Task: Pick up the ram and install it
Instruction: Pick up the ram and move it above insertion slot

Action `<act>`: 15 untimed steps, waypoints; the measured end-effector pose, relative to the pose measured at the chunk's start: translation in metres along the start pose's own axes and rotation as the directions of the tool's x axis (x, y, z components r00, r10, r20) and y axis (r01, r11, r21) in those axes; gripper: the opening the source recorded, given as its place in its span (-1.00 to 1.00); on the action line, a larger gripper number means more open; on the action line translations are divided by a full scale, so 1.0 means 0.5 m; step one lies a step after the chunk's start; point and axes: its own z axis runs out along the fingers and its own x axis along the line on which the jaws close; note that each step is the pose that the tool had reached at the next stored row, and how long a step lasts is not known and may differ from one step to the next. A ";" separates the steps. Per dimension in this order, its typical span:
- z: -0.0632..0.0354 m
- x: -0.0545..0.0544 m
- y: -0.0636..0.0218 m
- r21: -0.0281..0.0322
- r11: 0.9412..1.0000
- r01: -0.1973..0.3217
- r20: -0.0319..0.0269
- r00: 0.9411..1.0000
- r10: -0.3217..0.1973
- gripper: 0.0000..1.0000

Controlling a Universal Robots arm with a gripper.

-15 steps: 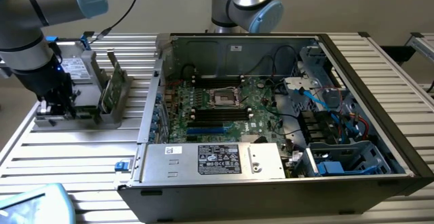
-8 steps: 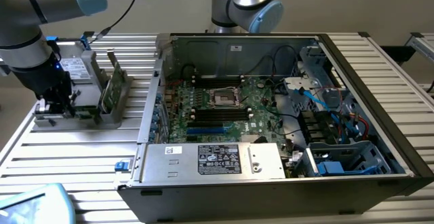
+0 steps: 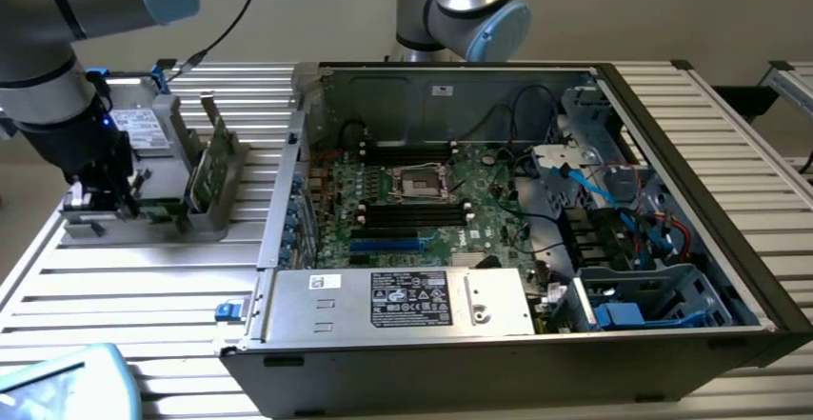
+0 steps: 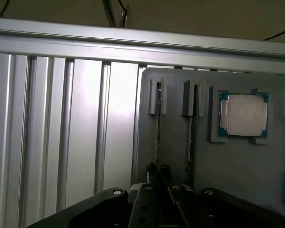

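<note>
Finds the claw (image 4: 158,167) narrow, fingers apparently pinched on either face of the ram (image 4: 157,123), running straight out ahead of the claw and seated on edge between the posts of a grey tray (image 4: 228,171). Judges that upright seating as meant to offer a thin top edge for gripping. Notes a second stick (image 4: 190,137) just beside the claw, and a silver chip (image 4: 244,115) farther off to the same side. Records a slatted metal table (image 3: 128,296) beneath, an open computer case (image 3: 711,168) well apart from the claw with its board (image 3: 420,201) exposed, and a plain wall beyond.
</note>
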 end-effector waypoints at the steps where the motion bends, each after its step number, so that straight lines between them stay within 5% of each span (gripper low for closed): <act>1: -0.001 0.000 0.000 0.000 1.000 0.000 0.000 1.000 0.000 -0.73; 15: -0.044 -0.002 0.003 -0.004 1.000 -0.001 -0.007 1.000 0.001 -0.73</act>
